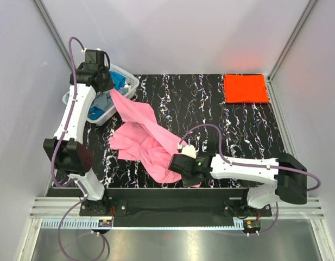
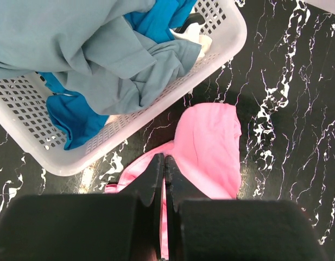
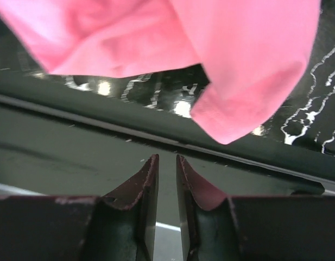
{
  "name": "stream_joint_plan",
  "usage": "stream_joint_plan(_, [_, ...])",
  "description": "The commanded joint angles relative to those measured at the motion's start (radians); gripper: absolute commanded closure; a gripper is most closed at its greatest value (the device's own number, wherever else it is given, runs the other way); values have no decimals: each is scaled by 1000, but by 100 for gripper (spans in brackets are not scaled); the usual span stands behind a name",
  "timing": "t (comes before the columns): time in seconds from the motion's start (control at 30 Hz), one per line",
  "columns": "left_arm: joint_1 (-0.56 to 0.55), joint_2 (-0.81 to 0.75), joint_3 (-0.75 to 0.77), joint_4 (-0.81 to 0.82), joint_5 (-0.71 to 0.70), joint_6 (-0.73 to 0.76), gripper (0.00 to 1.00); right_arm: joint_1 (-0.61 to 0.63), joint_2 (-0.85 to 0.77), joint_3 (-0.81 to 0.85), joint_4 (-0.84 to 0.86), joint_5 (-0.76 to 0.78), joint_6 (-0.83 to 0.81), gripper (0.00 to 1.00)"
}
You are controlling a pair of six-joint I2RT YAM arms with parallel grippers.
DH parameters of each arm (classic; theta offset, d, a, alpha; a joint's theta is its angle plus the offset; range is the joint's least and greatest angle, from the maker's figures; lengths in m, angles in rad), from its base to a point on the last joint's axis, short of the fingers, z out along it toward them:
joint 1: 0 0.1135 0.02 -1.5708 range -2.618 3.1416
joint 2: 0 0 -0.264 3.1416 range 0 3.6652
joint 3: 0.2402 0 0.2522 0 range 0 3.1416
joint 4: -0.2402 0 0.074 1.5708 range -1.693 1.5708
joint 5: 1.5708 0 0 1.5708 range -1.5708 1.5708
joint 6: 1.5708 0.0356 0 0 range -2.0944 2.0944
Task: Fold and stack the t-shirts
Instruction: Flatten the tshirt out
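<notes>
Beside basket [image 2: 26, 117], left tool [image 2: 164, 163] clamps pink t-shirt [image 2: 208, 147]; right tool [image 3: 166, 163] narrow, empty, shirt just ahead.

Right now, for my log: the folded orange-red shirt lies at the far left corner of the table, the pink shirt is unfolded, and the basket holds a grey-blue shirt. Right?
No: the top view shows the folded orange-red shirt at the far right corner of the table. The pink shirt is unfolded, and the basket holds a grey-blue shirt.
</notes>
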Motion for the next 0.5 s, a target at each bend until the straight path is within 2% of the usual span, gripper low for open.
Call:
stream_joint_plan(0.0, [14, 4, 67, 0, -3, -4, 100, 5, 31, -17, 38, 97, 50, 73])
stream_joint_plan(0.27, [18, 20, 66, 7, -2, 1, 100, 5, 165, -97, 95, 82, 53, 68])
stream_joint_plan(0.47, [17, 15, 61, 10, -13, 14, 100, 5, 154, -126, 126, 106, 48, 65])
